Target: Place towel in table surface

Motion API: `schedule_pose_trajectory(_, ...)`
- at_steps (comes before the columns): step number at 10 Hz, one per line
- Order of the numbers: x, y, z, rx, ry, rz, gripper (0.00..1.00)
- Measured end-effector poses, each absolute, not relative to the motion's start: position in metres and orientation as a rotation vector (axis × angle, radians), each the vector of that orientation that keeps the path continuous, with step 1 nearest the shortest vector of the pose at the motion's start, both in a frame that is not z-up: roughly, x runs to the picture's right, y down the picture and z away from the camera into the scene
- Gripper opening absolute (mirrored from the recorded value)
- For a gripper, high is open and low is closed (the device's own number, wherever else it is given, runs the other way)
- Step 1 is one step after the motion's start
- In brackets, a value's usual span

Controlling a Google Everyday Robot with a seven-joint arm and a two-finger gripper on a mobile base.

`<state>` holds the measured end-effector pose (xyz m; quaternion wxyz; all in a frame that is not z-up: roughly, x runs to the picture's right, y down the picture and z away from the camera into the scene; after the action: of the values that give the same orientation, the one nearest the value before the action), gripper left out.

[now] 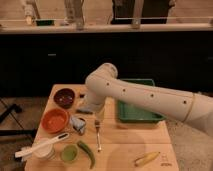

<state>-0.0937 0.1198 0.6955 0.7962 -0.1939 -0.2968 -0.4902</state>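
My gripper point(90, 109) hangs at the end of the white arm point(150, 95), high over the back left part of the wooden table point(125, 142). A small blue-grey cloth that looks like the towel point(83, 111) lies on the table right under the gripper, partly hidden by it. I cannot tell whether the gripper touches or holds it. A crumpled blue-and-white item point(77, 124) lies just in front of it.
A green tray point(137, 106) stands at the back right. A dark bowl point(64, 97), an orange bowl point(54, 120), a white cup with a brush point(42, 148), a green cup point(69, 153), a green pepper point(88, 153), a fork point(98, 136) and a banana point(146, 159) lie around.
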Motion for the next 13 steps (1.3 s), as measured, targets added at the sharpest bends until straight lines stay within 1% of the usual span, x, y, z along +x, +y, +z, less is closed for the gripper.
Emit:
schedule_pose_trajectory(3, -0.135, 0.137, 0.71, -0.434, -0.69, -1.215, 0.8)
schedule_pose_trajectory(5, -0.147, 0.143, 0.715, -0.444, -0.682, -1.236, 0.8)
schedule_pose_trajectory(8, -0.158, 0.149, 0.723, -0.434, -0.641, -1.196, 0.8)
schedule_pose_trajectory(13, -0.158, 0.151, 0.754, -0.45, -0.628, -1.131, 0.8)
